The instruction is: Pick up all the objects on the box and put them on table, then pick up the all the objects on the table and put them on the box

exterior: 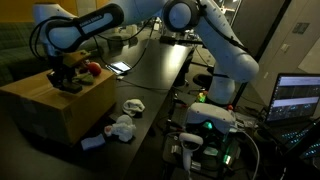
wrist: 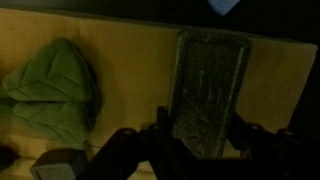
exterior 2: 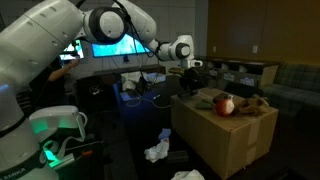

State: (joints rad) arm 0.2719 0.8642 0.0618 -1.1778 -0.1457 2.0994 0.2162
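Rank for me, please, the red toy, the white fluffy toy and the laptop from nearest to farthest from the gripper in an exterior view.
1. Red toy, on the box beside the gripper.
2. White fluffy toy, lower, on the table.
3. Laptop, at the view's far edge.
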